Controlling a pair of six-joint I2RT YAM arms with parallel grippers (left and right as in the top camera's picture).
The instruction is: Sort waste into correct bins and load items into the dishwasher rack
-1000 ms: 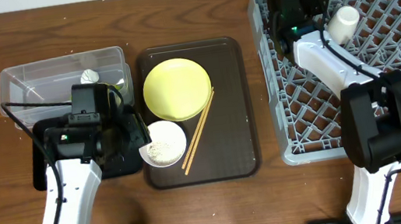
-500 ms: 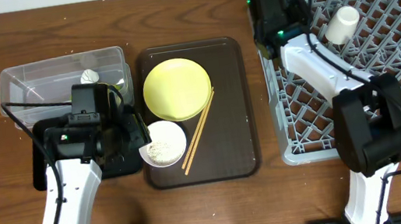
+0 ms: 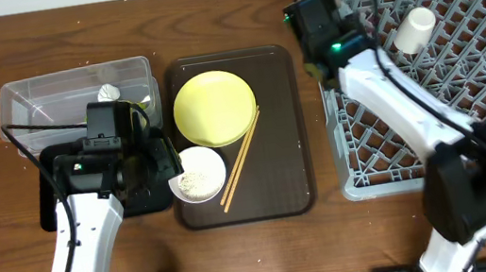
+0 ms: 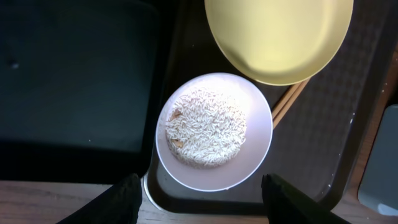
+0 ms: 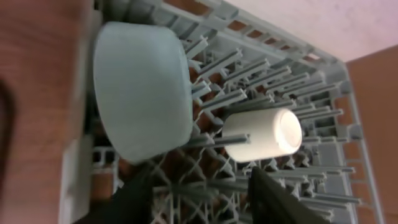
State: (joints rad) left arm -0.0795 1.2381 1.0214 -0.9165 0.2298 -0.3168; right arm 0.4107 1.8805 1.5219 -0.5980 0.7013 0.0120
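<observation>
A white bowl [image 4: 214, 130] of rice [image 4: 208, 127] sits at the near left of the brown serving tray [image 3: 288, 149]. My left gripper [image 4: 202, 205] is open above the bowl's left rim and holds nothing. The yellow plate [image 3: 213, 109] lies beyond the bowl, with the chopsticks [image 3: 241, 158] at its right. My right gripper [image 5: 205, 199] is open over the far left corner of the dishwasher rack [image 3: 467, 104]. The light blue bowl [image 5: 143, 99] leans on its side among the pegs, with the white cup [image 5: 261, 134] on its side next to it.
The clear box [image 3: 37, 93] stands at the far left with a crumpled white scrap [image 3: 108, 94] inside. The black tray [image 3: 48, 206] lies just in front of it, mostly under my left arm. The rack's raised wall [image 3: 325, 96] runs close beside the serving tray.
My right arm has swung left and nearer, away from the rack's far edge, and its jaws have parted. The left arm, bowl and plate have not moved.
</observation>
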